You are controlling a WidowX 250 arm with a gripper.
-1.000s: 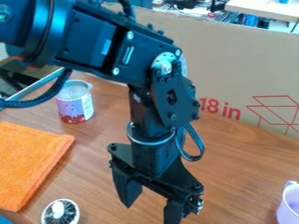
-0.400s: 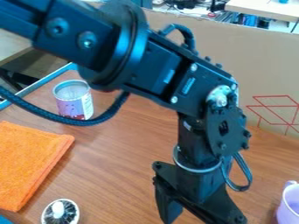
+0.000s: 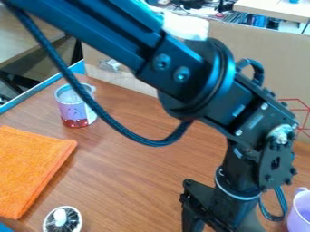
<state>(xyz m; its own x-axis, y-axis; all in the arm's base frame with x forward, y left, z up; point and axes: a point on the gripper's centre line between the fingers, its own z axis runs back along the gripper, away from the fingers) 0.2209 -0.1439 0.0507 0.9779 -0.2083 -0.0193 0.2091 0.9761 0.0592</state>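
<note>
At the lower right of the camera view hangs the black gripper, partly cut off by the bottom edge. Nearest to it is a light purple cup at the right edge, beside the wrist. A round white-rimmed object with a dark, ridged inside and a white knob lies at the lower left. The orange cloth is spread flat along the left side. Farther back stands a purple can-like container with a red base, partly crossed by the arm's cable.
A cardboard wall stands behind the wooden table. The table's blue edging runs along the back left. A bit of a blue object shows in the bottom left corner.
The arm has swung to the right, and its gripper has moved right and down towards the bottom edge, closer to the purple cup. The objects on the table have stayed put.
</note>
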